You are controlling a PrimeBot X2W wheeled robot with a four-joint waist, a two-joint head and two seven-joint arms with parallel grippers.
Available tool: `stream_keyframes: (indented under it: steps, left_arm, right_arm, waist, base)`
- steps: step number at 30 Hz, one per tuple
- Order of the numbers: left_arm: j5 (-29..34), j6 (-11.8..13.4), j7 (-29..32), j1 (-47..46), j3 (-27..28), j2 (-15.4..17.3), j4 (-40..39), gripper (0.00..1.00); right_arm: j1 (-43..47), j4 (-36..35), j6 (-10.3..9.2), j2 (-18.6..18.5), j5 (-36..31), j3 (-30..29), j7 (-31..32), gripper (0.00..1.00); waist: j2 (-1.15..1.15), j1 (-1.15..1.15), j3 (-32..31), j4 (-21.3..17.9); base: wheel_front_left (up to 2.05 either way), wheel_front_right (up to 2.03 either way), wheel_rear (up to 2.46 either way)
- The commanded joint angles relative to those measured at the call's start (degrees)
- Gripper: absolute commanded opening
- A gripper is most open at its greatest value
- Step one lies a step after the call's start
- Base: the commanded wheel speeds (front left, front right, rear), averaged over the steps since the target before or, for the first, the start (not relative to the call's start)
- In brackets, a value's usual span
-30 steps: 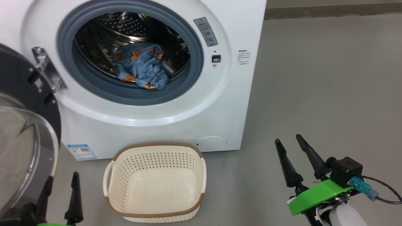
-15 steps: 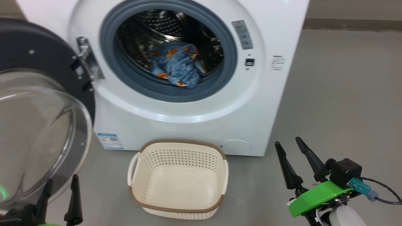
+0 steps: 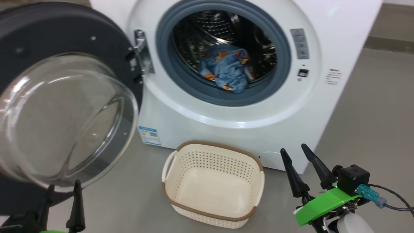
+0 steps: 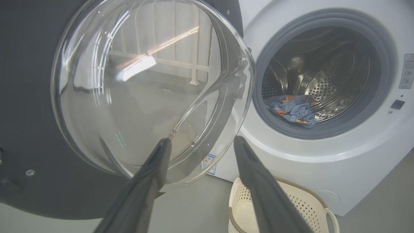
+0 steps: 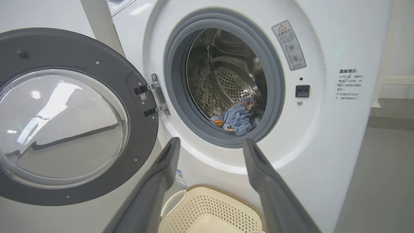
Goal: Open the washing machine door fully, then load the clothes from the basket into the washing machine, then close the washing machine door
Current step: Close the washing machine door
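While the clothes (image 3: 226, 69) lie in the washing machine (image 3: 233, 129) at upper centre and the basket (image 3: 213, 158) sits empty below, both arms' jaws gape, holding nothing; the left should press the dark rim of the washing machine door (image 3: 48, 29), far left, until latched.

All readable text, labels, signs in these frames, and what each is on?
"温馨提示": heading of the printed notice on the washing machine front; lines beneath too small.
Grey warning sticker: red triangle sign; wording too small.
Blue label sticker: blurred, unreadable.
QR code tag on the washing machine door: no legible characters.
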Motion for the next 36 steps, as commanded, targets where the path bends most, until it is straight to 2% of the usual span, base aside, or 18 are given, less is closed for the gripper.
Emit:
stream_keyframes:
  steps: [1, 16, 36]
  left_arm:
    - [0.18, 0.59, -0.04, -2.36, 2.19, 1.39, -1.24, 1.00]
    - [-0.06, 1.03, 0.40, -2.25, 1.72, 1.63, -2.02, 1.00]
    - [-0.67, 1.56, 0.23, -1.88, 1.99, 2.11, -2.94, 1.00]
  right_arm:
    - [-0.21, -1.17, 0.09, -0.19, 0.32, 1.28, -0.28, 1.00]
    - [-0.08, -1.15, 0.09, 0.08, 0.53, 1.07, -0.28, 1.00]
    - [-0.17, -0.82, 0.09, 0.04, 1.02, 1.68, -0.28, 1.00]
  waist:
    - [0.00, 0.00, -0.57, 2.75]
    - [0.00, 0.00, -1.05, 9.32]
    - [0.00, 0.00, -1.43, 9.58]
  base:
    - [0.00, 0.00, 0.00]
    - [0.00, 0.00, 0.00]
    - [0.00, 0.00, 0.00]
